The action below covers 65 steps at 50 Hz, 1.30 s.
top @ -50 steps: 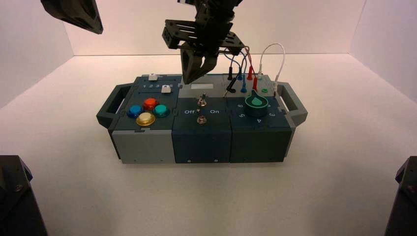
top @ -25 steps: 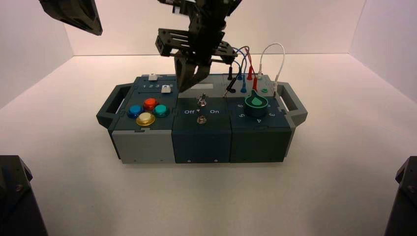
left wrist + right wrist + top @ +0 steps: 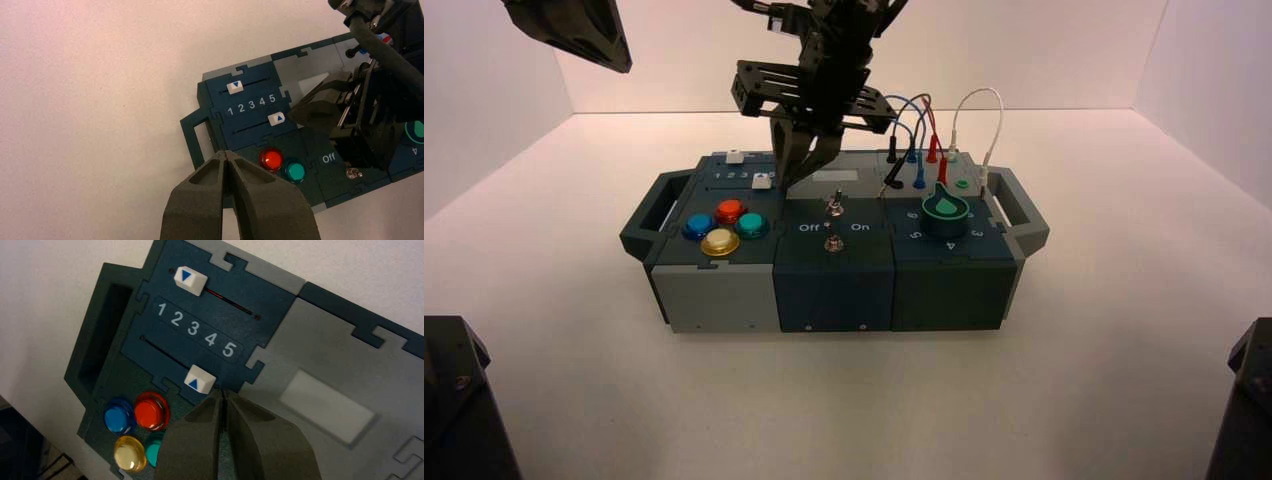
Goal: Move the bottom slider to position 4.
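Leftward went the right tool [image 3: 796,165] since a second ago, tipped down over the box [image 3: 724,300]. Its fingers were pressed together, with the tips just beside the bottom slider [image 3: 199,379]. That slider sat at the far end of its slot, under the 5, just past position 4 [image 3: 210,339]. The left tool [image 3: 227,159] hung high above the counter [image 3: 1074,380], its fingers together too.

A plain white tabletop [image 3: 1074,360] carries a single box [image 3: 834,270], sitting directly on it near the centre, toward twelve o'clock, its long side running three to nine o'clock.
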Tool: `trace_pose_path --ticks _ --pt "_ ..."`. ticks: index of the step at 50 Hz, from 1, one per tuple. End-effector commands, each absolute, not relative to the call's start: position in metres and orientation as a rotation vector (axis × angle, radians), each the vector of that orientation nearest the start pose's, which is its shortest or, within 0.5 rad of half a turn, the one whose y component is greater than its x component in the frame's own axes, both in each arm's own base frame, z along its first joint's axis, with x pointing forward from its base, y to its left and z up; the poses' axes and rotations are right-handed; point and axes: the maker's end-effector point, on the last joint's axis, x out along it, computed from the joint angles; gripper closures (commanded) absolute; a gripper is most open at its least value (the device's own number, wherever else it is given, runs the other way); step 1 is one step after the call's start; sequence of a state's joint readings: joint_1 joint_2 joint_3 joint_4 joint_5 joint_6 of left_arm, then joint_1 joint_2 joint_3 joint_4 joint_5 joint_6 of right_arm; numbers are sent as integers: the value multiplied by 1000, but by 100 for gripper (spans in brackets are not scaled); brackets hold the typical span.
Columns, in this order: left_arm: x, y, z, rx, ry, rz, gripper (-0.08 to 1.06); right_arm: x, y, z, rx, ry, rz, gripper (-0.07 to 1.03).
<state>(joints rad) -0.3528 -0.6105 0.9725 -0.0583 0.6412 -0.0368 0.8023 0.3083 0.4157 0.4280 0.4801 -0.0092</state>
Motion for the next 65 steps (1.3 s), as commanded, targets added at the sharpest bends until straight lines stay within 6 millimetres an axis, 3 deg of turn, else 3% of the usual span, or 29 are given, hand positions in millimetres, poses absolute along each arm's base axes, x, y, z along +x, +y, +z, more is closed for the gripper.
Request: trace_pose_path --ticks 1,65 --pt "244 -95 166 81 965 -316 101 285 353 51 -43 1251 669 99" --pt "243 -95 165 89 976 -318 101 285 360 46 -37 1267 672 99"
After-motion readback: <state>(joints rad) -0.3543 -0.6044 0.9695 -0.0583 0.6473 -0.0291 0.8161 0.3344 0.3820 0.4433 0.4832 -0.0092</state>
